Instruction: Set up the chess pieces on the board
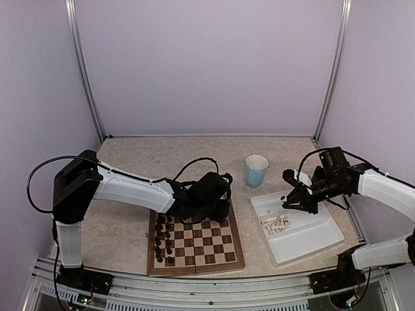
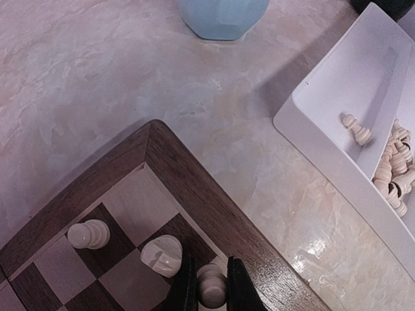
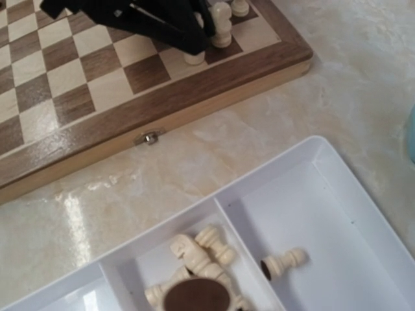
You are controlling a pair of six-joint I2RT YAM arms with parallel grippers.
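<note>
We see a few cream-white chess pieces point(image 2: 89, 234) standing upright at one corner of the checked wooden board point(image 2: 214, 217), the rest lying heaped in a white tray point(image 2: 324, 149)

Cream pcs point(image 3: 198, 256) in tray point(image 3: 350, 220)

Left claw point(image 2: 211, 288) cut off by bottom edge; mug point(image 2: 224, 16) cropped.

Pale lilac walls point(image 1: 207, 65) enclose a beige marbled tabletop point(image 1: 130, 155).
</note>
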